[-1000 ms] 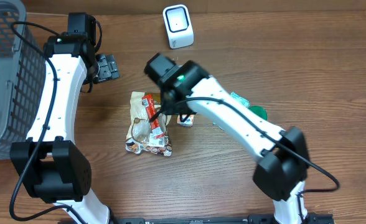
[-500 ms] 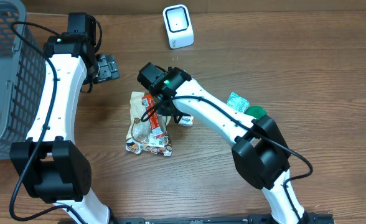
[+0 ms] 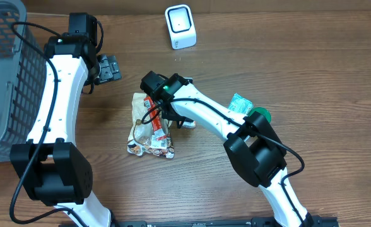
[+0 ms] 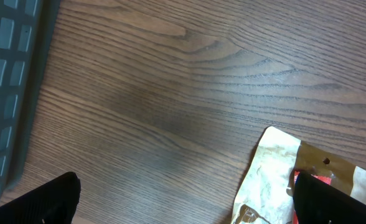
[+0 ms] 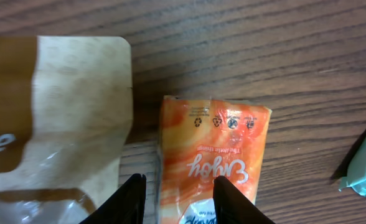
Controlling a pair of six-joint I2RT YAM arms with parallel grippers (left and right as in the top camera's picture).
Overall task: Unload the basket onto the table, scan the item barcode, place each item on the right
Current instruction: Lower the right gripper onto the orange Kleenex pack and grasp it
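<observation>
**A:** Where's the sachet (image 5: 211,155)?

**B:** Flat on the table (image 3: 312,69), just beside the bag's (image 3: 149,132) right edge. A thin strip of wood shows between them.

**A:** And the right gripper (image 5: 180,200)?

**B:** It's over the bag-side edge of the sachet with its fingers (image 5: 131,198) parted. One is above the gap by the bag and the other is above the sachet. I can't tell whether they touch it.

**A:** What else is near the bag?

**B:** A red packet (image 3: 150,111) lies on top of it. A teal packet (image 3: 239,103) is off to its right, past the sachet. The scanner (image 3: 180,26) stands well apart, beyond the bag's far end.

**A:** The left gripper (image 3: 107,67)?

**B:** Up and left of the bag, spread wide with nothing in it, between the bag and the basket (image 3: 5,75).
</observation>
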